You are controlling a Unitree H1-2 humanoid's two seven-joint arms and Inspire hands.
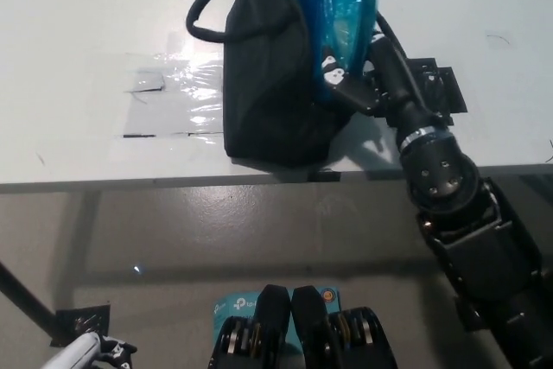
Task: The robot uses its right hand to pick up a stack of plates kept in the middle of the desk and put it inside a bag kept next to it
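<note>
A stack of blue plates [337,15] wrapped in clear film stands on edge, tilted, its lower part down in the mouth of the black bag [268,84]. My black right hand [359,79] is shut on the stack's lower right rim, just right of the bag. The bag stands on the white desk [78,49] with its handle loop [212,10] arching to the upper left. Only a sliver of my white left hand [86,353] shows in the bottom left corner, far below the desk; its fingers are in view.
A clear taped plastic patch [173,97] lies on the desk left of the bag. A black mat [436,88] lies under my right forearm. The desk's front edge [130,183] runs across the middle, with grey floor below.
</note>
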